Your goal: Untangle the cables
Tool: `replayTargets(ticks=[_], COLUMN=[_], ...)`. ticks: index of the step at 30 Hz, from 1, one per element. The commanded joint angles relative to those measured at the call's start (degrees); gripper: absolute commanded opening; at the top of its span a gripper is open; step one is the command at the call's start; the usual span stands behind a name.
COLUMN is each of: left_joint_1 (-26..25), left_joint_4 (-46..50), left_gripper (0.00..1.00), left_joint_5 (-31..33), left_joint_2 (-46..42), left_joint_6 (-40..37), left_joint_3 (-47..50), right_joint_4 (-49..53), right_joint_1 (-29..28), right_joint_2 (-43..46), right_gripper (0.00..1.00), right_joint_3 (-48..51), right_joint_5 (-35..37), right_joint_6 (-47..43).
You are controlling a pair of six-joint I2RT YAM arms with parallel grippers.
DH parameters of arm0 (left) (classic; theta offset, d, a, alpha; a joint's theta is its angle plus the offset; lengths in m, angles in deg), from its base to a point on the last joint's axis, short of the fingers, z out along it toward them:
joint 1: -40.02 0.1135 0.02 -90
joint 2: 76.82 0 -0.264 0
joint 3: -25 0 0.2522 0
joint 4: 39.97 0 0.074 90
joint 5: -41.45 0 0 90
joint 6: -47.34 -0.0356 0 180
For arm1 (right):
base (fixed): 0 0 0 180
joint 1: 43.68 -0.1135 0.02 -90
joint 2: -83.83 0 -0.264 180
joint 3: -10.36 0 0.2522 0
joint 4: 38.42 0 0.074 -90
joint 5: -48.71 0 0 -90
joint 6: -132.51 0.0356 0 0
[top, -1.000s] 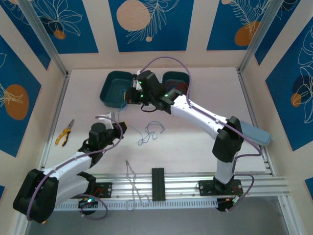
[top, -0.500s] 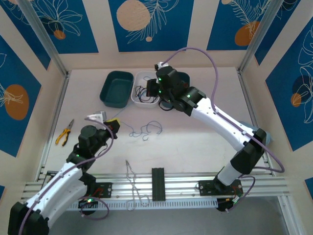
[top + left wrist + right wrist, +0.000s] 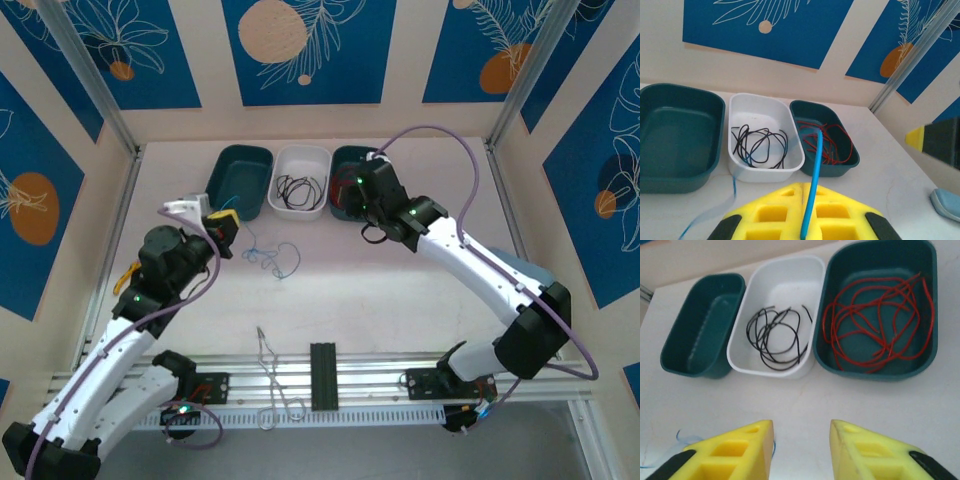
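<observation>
My left gripper point(image 3: 222, 226) is shut on the blue cable point(image 3: 270, 256), whose loops trail onto the table to its right. In the left wrist view the blue cable point(image 3: 815, 160) runs up from between the closed yellow fingers of that gripper point(image 3: 805, 189). The black cable point(image 3: 300, 187) lies coiled in the white tray point(image 3: 302, 156). Red cables point(image 3: 875, 325) lie in the right teal tray point(image 3: 925, 300). My right gripper point(image 3: 352, 202) hovers at that tray's near edge. In its wrist view the right gripper point(image 3: 801, 436) is open over bare table, holding nothing.
An empty teal tray point(image 3: 238, 180) stands left of the white one. Orange-handled pliers point(image 3: 127, 276) lie by the left wall, partly under my left arm. A silvery wire loop point(image 3: 272, 375) and a black block point(image 3: 322, 375) sit on the front rail.
My left gripper rose toward the back left, pulling the blue cable with it. My right arm swung right from the left teal tray to the right one, uncovering the white tray with the black cable.
</observation>
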Motion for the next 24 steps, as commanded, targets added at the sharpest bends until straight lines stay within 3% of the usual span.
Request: replayTargets(ticks=[1,8,10,18,24], left_joint_1=[0.1,0.1,0.1,0.1,0.1], left_joint_4=[2.3,4.0,5.1,8.2,8.6], left_gripper=[0.0,0.0,0.0,0.0,0.0], left_joint_5=[-1.6,-3.4,-3.9,-6.5,-9.5], left_joint_2=[2.0,5.1,5.5,5.9,7.0], left_joint_6=[-0.5,0.4,-0.3,-2.9,-2.5], left_joint_3=[-3.5,-7.9,-9.2,-13.4,-14.8], right_joint_4=[-3.2,-26.1,-29.6,-35.0,-38.0], right_joint_1=[-0.1,-4.3,-6.2,-11.0,-13.4], right_joint_2=[3.3,11.0,11.6,4.7,-2.3], right_gripper=[0.39,0.56,0.58,0.58,0.63], right_joint_3=[4.8,22.5,25.2,25.2,21.2], right_joint_5=[-4.0,-23.9,-26.2,-26.4,-22.6], right_joint_6=[-2.0,-14.7,-17.7,-28.7,-35.1])
